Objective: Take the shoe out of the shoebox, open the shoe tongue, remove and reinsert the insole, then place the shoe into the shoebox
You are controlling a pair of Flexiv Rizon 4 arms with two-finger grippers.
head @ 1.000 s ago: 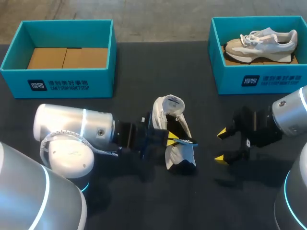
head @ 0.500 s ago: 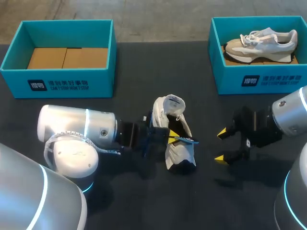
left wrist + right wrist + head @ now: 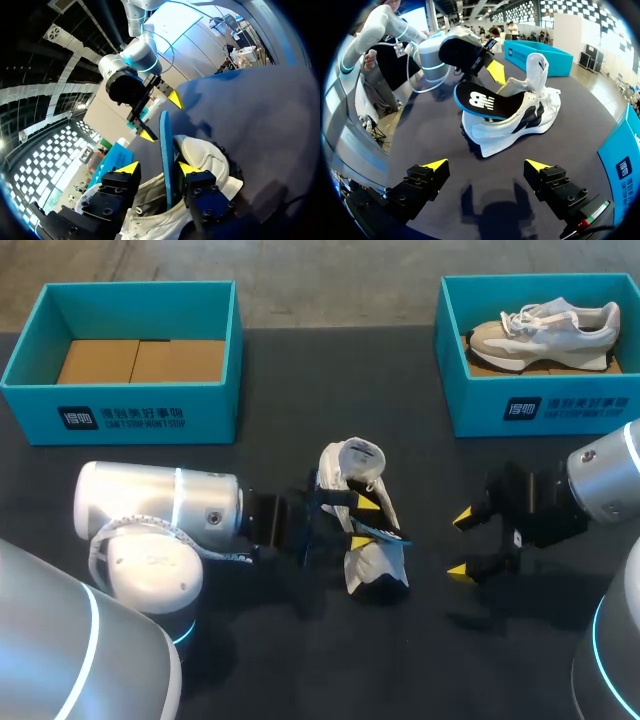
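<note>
The white-and-black lace-up sneaker sat on the dark table between my two arms, outside both boxes. Its black, blue-edged insole stuck partly out of the shoe's opening. My left gripper had its fingers apart, with the insole standing between them, close by one finger and not clamped. My right gripper hung near the sneaker, spread wide and holding nothing. One open teal cardboard shoebox stood at the far left. Another teal shoebox at the far right held a beige sneaker.
</note>
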